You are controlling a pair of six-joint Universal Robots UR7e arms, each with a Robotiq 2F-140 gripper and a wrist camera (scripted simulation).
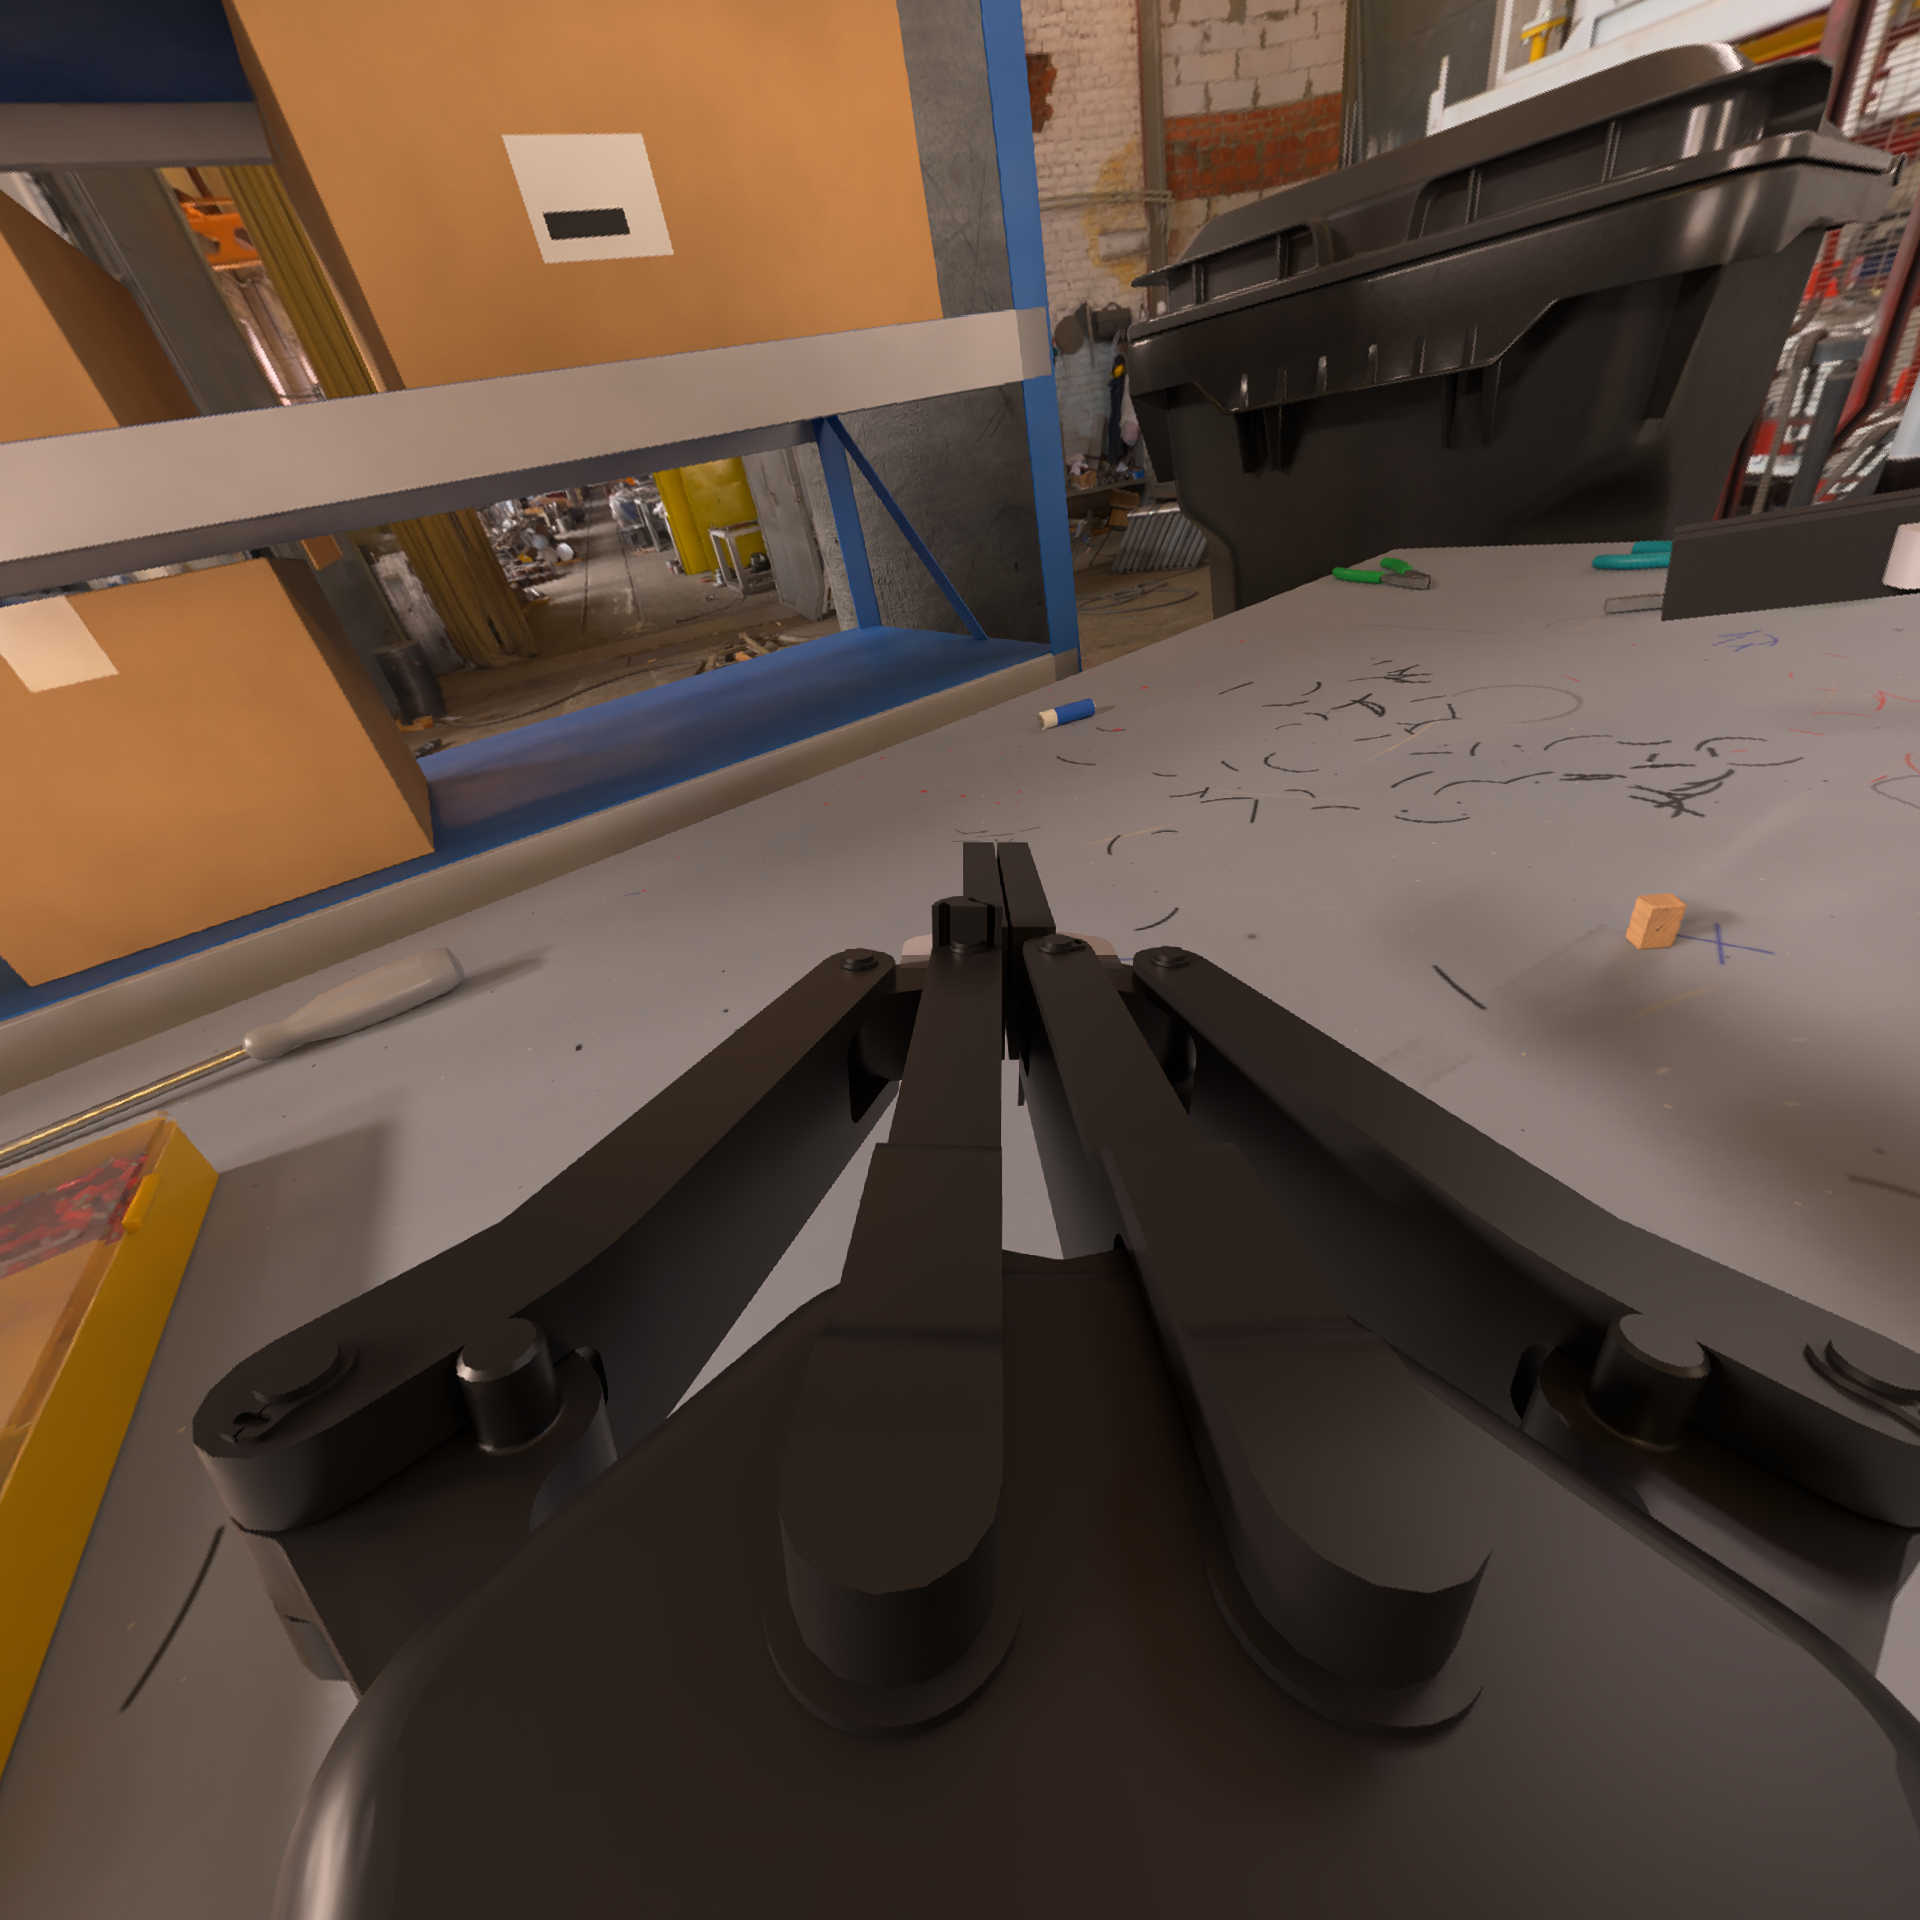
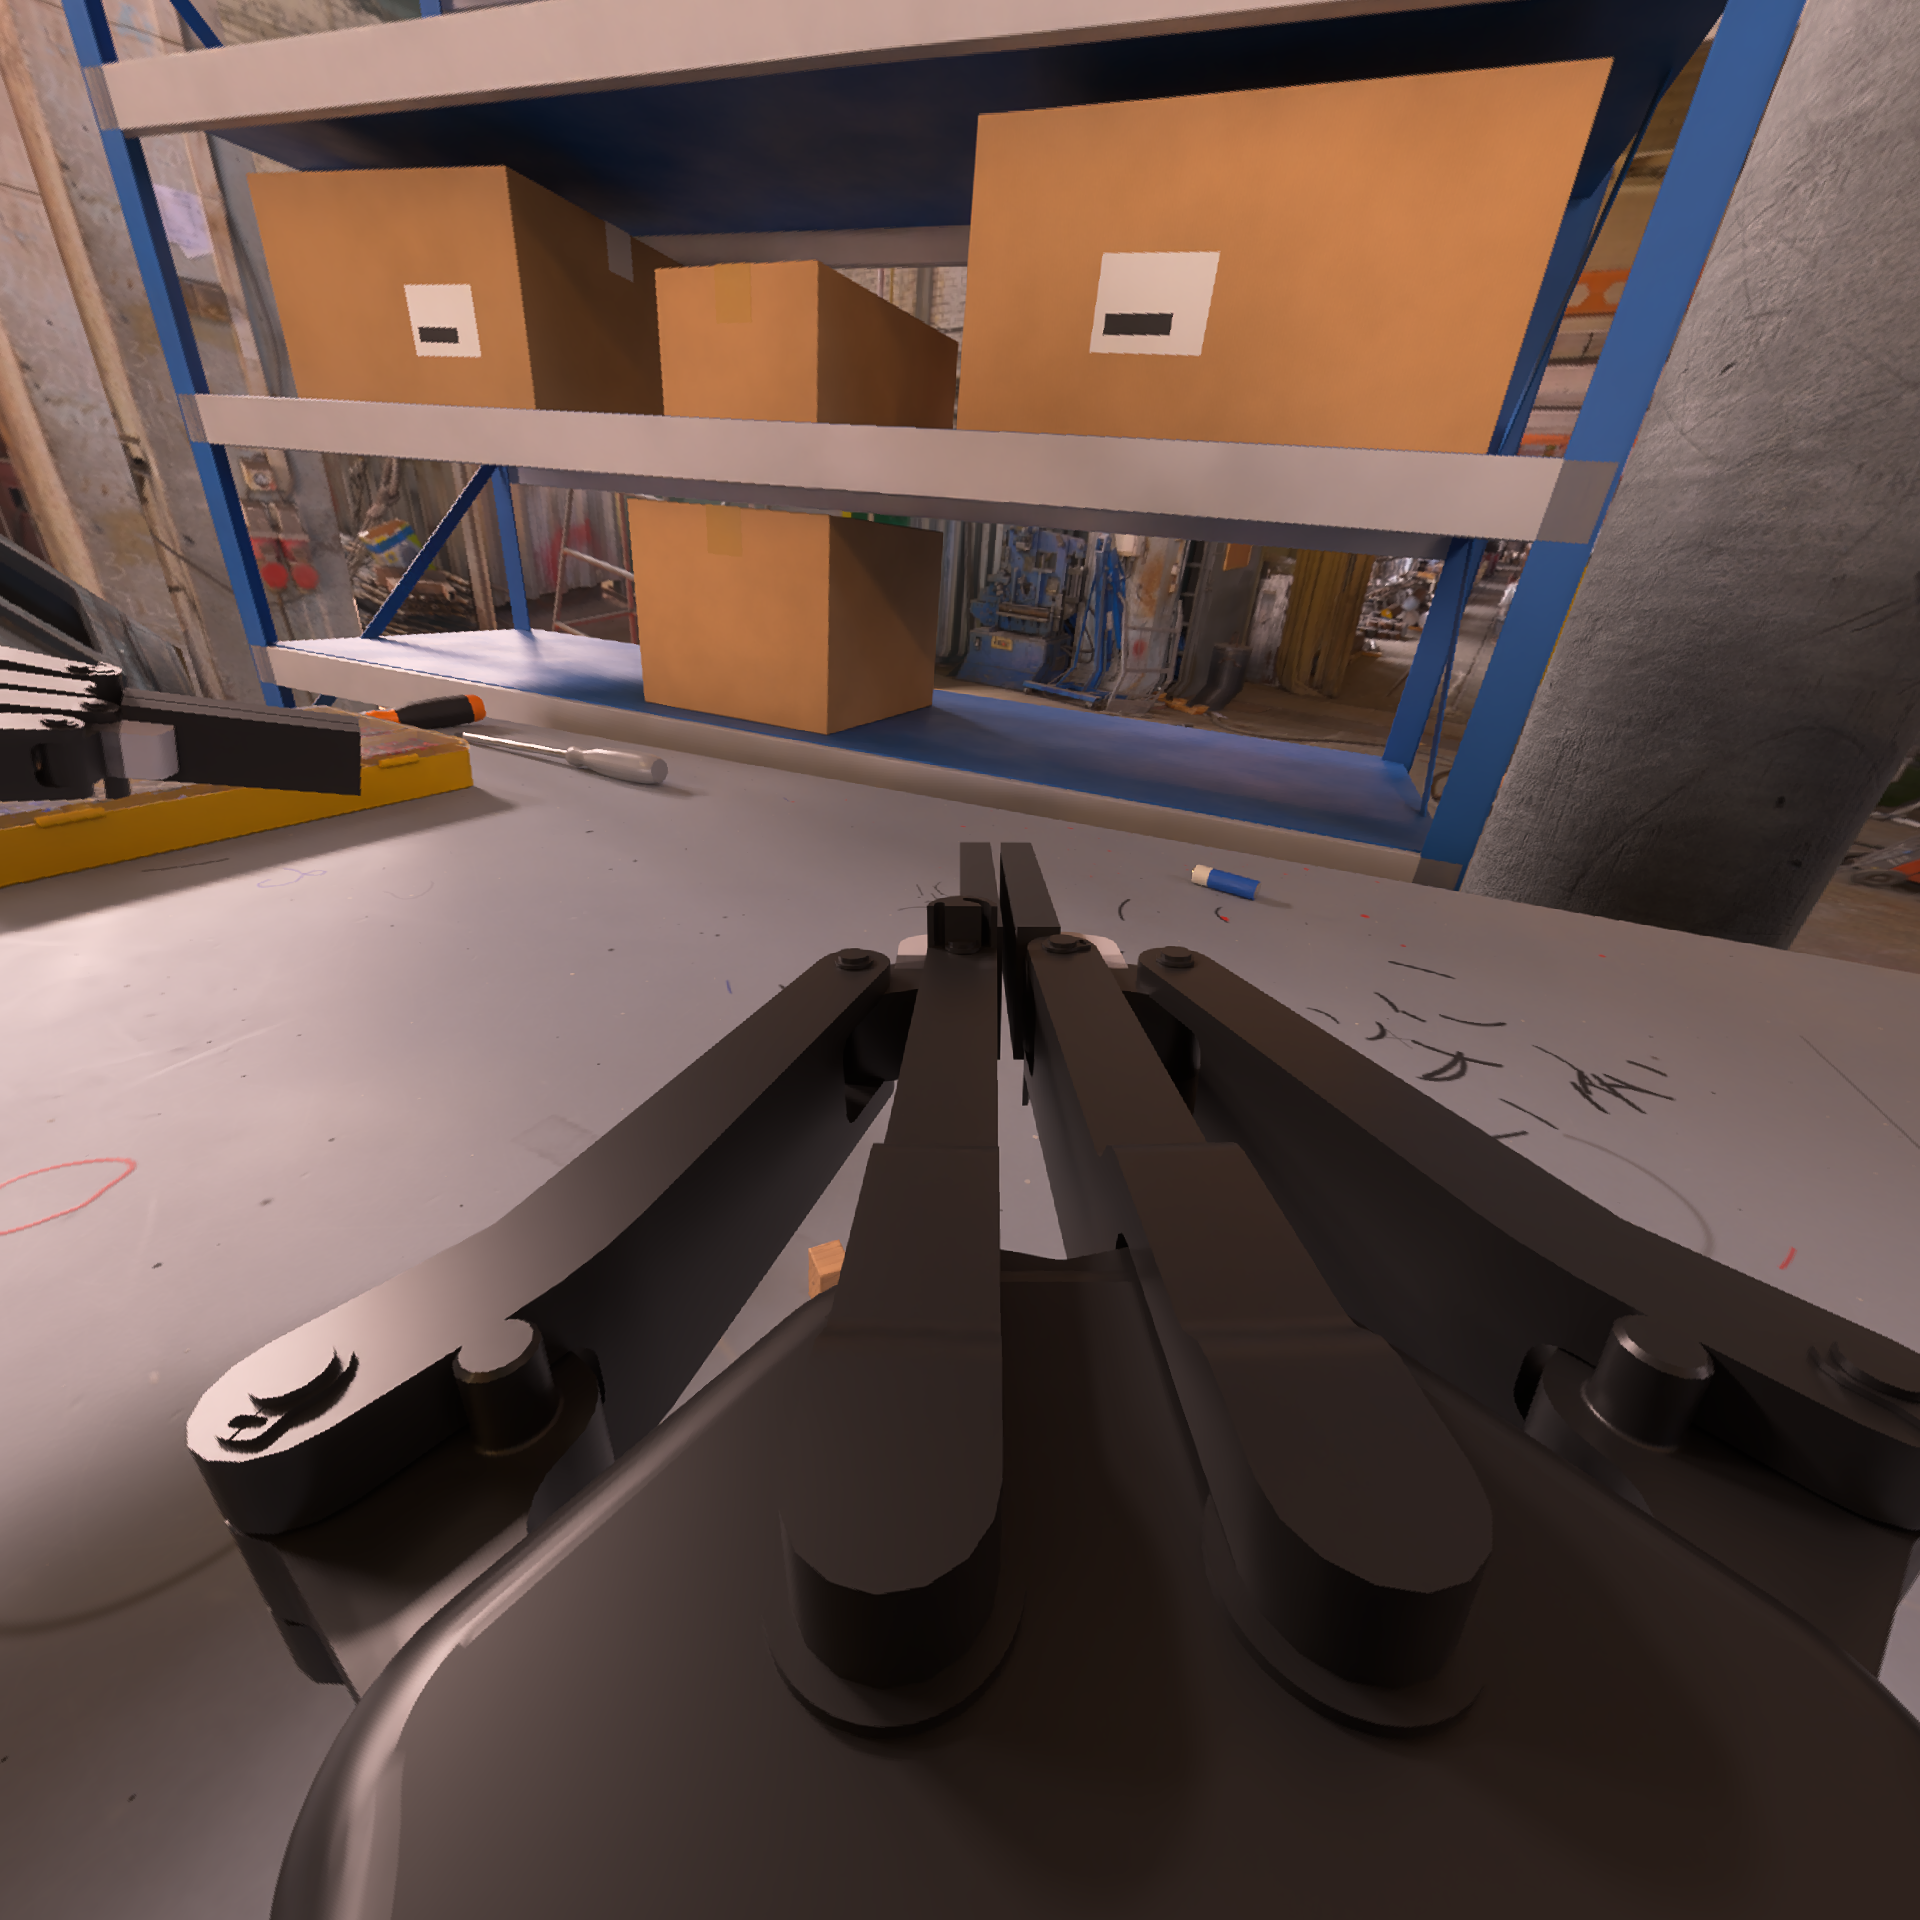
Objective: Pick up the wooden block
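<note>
A small light wooden block point(image 1: 1654, 921) lies on the grey table, to the right of my left gripper point(image 1: 1000, 854) and well apart from it. The left gripper is shut and empty above the table. In the right wrist view only a sliver of the block point(image 2: 825, 1268) shows, low between the linkage bars, under and behind my right gripper point(image 2: 1000, 854). The right gripper is shut and empty. The left gripper also shows far left in the right wrist view point(image 2: 260, 750).
A white-handled screwdriver point(image 1: 353, 1006) and a yellow parts box point(image 1: 94, 1351) lie at the left. A blue-and-white cylinder point(image 1: 1068, 714) lies near the table's far edge. Blue shelving with cardboard boxes point(image 2: 1247, 270) stands behind, and a black bin point(image 1: 1507, 343) at the right. Green pliers point(image 1: 1382, 571) lie far back.
</note>
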